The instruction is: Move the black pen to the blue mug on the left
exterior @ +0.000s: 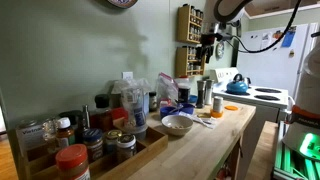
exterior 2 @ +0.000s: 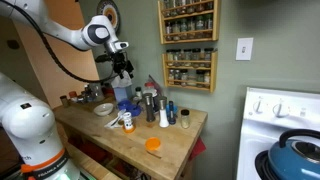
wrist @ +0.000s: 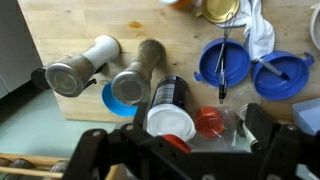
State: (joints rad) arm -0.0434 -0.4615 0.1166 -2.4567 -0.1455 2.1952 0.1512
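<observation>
Two blue mugs stand side by side in the wrist view. A black pen (wrist: 221, 62) stands in the left-hand mug (wrist: 208, 70). The right-hand mug (wrist: 283, 80) holds a thin grey stick. My gripper (wrist: 180, 140) is open and empty, its two black fingers wide apart at the bottom of the wrist view, above a white-capped black bottle (wrist: 171, 112) and a red cap (wrist: 208, 122). In both exterior views the gripper (exterior: 207, 46) (exterior 2: 122, 68) hangs well above the cluttered wooden counter (exterior 2: 170, 150).
Two metal shakers (wrist: 82, 68) (wrist: 135, 80) and a white cloth (wrist: 262, 30) stand near the mugs. A white bowl (exterior: 177, 124), jars (exterior: 72, 158), an orange lid (exterior 2: 152, 144), a wall spice rack (exterior 2: 190, 40) and a stove with a blue kettle (exterior 2: 296, 156) are around.
</observation>
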